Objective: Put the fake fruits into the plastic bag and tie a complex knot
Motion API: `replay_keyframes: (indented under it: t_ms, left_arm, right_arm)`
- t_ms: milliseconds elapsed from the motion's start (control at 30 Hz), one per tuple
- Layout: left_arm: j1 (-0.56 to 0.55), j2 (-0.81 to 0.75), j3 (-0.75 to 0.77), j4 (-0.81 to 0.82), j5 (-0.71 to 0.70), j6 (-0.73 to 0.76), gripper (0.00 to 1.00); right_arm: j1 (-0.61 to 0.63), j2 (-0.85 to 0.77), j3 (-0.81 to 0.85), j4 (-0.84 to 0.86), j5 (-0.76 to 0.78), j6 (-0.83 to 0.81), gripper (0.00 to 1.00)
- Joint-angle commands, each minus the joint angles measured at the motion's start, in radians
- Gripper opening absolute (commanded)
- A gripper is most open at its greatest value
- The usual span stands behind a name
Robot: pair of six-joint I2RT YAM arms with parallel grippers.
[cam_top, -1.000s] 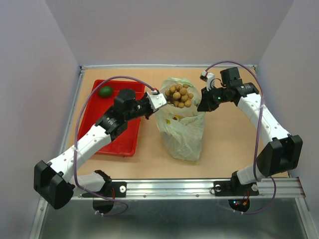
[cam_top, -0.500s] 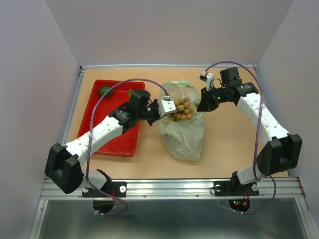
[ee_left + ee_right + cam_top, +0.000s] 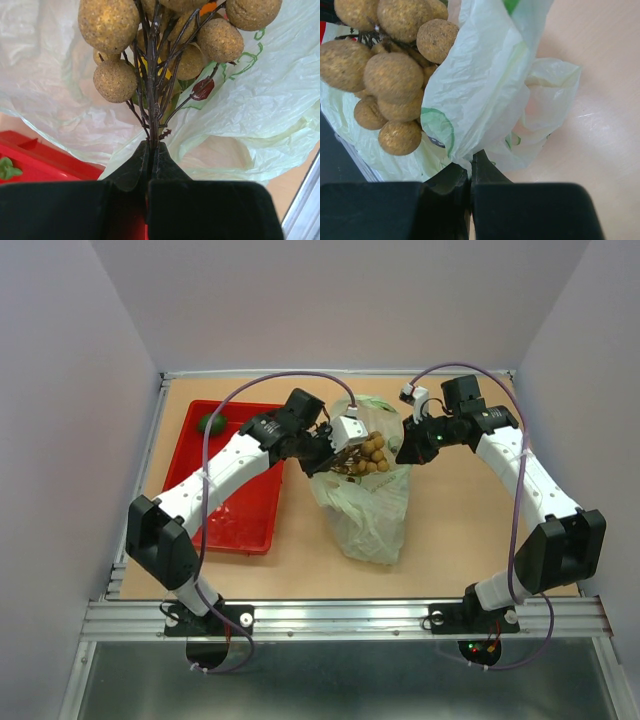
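The left fingers (image 3: 150, 150) are closed tight on the dark thin stem (image 3: 151, 107) of a brownish bunch of small round fake fruits (image 3: 112, 22), which fans out straight ahead of their tips. In the top view the left fingers (image 3: 330, 455) hold that bunch (image 3: 368, 452) at the raised mouth of a thin translucent pale-green plastic bag (image 3: 365, 510). Whether the rough brown balls are past the rim or just over it cannot be told. Behind the stems, deeper in the bag, a small dark red piece (image 3: 202, 88) shows, too hidden to identify.

The right fingers (image 3: 470, 161) are pinched shut on a fold of the bag (image 3: 485, 85), whose crinkled film with green print rises directly ahead of them. The bunch (image 3: 390, 75) hangs ahead and to their left, against the film. From above, the right fingers (image 3: 405, 452) sit at the bag's right rim, facing the left fingers across the mouth, with the bunch between the two.

The rest of the bag slumps on the tan wooden surface (image 3: 450, 530), nearer the arm bases than either pair of fingers. A red rectangular plastic tray (image 3: 245, 525) lies to the left of the left fingers. A green round fake fruit (image 3: 211, 423) rests in its far corner, well apart from them.
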Motion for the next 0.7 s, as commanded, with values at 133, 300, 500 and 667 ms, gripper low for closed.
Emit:
replay_keyframes:
  t_ms: [133,300,500,667]
  left_arm:
    - [-0.049,0.074,0.161,-0.193,-0.085,0.066,0.00]
    - [-0.126,0.096,0.191,-0.286,-0.160,0.149,0.07]
    - [-0.134,0.148,0.294,-0.343,-0.203,0.118,0.24]
    - [-0.132,0.203,0.405,-0.400,-0.240,0.077,0.47]
  right_arm:
    - [0.006,-0.021,0.037,0.031,0.012,-0.039,0.01]
    - [0.007,-0.004,0.059,0.036,0.012,-0.040,0.00]
    - [0.006,0.001,0.059,0.036,0.010,-0.050,0.01]
    - [0.006,-0.001,0.052,0.037,0.010,-0.054,0.00]
